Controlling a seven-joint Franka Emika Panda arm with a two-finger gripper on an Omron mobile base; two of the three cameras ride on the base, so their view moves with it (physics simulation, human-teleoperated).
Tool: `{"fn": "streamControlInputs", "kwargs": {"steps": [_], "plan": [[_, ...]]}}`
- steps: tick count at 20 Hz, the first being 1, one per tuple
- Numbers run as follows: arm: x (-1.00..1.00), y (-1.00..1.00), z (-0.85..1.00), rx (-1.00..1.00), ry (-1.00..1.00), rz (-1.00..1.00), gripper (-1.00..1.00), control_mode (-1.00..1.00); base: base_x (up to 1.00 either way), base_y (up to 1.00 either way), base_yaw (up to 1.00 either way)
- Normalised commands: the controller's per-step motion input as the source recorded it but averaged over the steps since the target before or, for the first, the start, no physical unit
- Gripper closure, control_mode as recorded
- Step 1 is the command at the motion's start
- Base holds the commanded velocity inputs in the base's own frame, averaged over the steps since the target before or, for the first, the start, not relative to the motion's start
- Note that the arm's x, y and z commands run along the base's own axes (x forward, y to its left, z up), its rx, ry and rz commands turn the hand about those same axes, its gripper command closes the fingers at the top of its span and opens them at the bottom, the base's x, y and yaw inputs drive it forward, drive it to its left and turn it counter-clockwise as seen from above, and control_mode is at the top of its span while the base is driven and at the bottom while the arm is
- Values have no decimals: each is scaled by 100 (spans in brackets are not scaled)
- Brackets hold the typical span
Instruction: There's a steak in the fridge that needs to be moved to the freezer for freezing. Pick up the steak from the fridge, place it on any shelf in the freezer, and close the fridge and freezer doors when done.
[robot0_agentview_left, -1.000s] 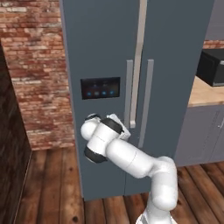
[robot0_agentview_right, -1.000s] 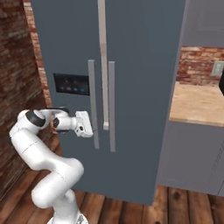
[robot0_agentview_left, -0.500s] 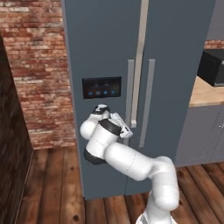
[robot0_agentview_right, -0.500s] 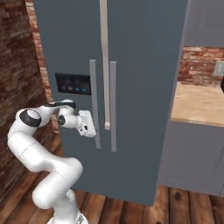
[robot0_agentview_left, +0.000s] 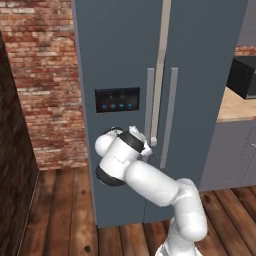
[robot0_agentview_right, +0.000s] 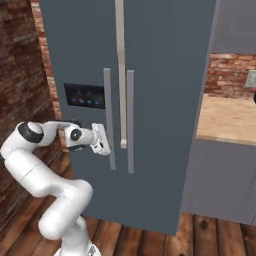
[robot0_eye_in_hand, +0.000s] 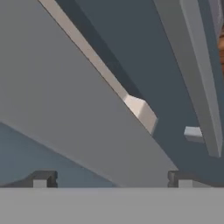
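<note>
Slate-blue doors (robot0_agentview_right: 165, 75) are both shut, so the steak is hidden inside the fridge (robot0_agentview_left: 210, 60). Gripper (robot0_agentview_right: 102, 140), fingers spread wide and empty, is at the freezer handle (robot0_agentview_right: 108, 120). Next it must close on a handle and pull (the fridge's, I'd judge).

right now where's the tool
In the right base view the tool sits open at the freezer door's handle, just below the black panel.
</note>
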Motion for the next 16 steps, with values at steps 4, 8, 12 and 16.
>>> {"fn": "streamControlInputs", "kwargs": {"steps": [4, 8, 12, 16], "plan": [[-54, -20, 87, 3, -8, 16, -100, -100, 0, 0, 0], [-84, -1, 72, 0, -6, 9, -100, -100, 0, 0, 0], [-36, -75, 51, 0, -1, 3, -100, -100, 0, 0, 0], [-12, -100, 28, -2, 0, 0, -100, -100, 0, 0, 0]]}}
